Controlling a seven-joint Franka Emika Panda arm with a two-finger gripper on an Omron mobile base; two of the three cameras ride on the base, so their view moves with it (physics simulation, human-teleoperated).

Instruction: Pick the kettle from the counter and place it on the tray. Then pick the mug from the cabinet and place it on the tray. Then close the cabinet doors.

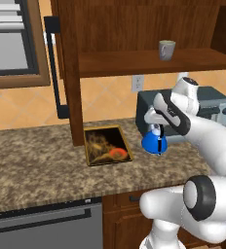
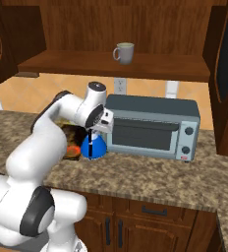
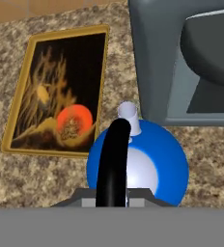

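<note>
Directly beneath the claw (image 1: 157,130), the kettle (image 1: 154,143).

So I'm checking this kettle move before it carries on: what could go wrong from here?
1. The gripper appears to hold the kettle only by its thin arched handle, so the kettle may swing or twist on the way.
2. The toaster oven stands close beside the kettle; a sideways swing could knock it.
3. The tray is small and sits by the open cabinet door, so the kettle could land on its rim.
</note>
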